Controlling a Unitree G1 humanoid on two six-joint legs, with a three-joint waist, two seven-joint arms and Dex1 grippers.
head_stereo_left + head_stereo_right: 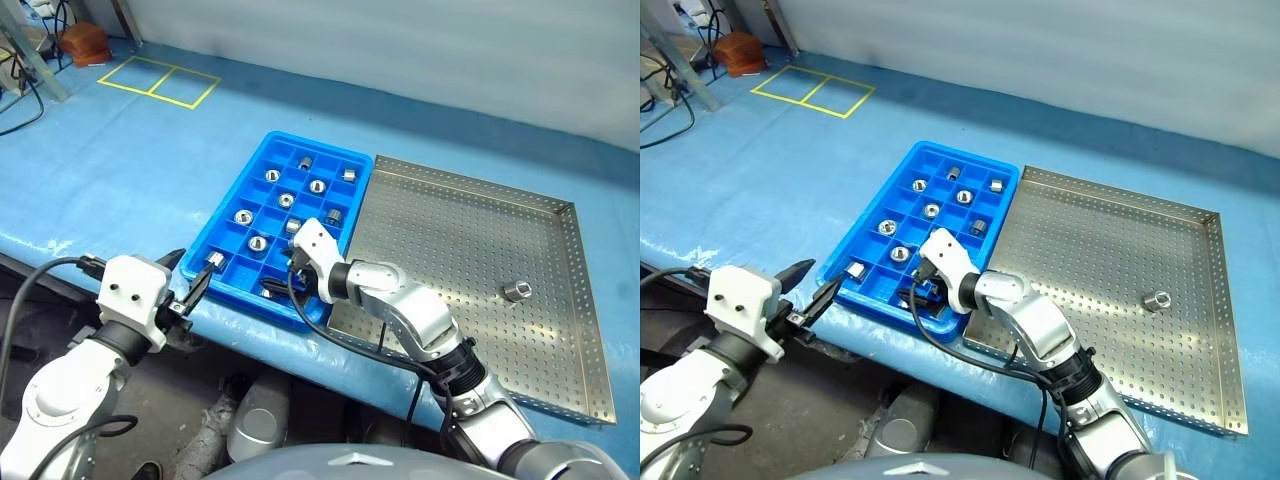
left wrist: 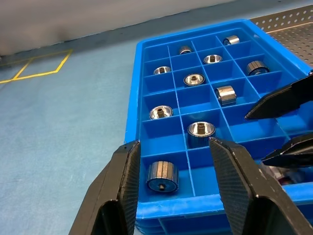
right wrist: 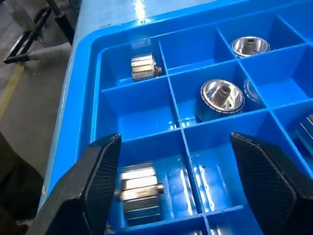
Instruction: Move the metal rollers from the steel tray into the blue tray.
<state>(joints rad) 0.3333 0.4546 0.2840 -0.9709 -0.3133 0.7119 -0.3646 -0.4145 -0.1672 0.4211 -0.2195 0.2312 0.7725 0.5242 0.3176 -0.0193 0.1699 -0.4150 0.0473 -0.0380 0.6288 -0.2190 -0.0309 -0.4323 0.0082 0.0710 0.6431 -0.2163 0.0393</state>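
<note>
The blue tray (image 1: 218, 215) lies left of the steel tray (image 1: 450, 230), touching its side. Several metal rollers (image 1: 258, 243) sit in the blue tray's compartments. One roller (image 1: 516, 291) rests alone on the steel tray toward its right. My right gripper (image 3: 176, 142) hangs open over the blue tray's near row. Below it a roller (image 3: 139, 193) lies in a compartment, close to one finger. My left gripper (image 2: 173, 144) is open and holds nothing, level with the tray's near left corner, where another roller (image 2: 162, 177) lies on its side.
Both trays sit on a blue-covered table whose front edge (image 1: 120, 262) runs just beneath my grippers. Yellow tape squares (image 1: 160, 80) mark the far left of the cover. A brown object (image 1: 82, 42) and cables stand beyond the far left corner.
</note>
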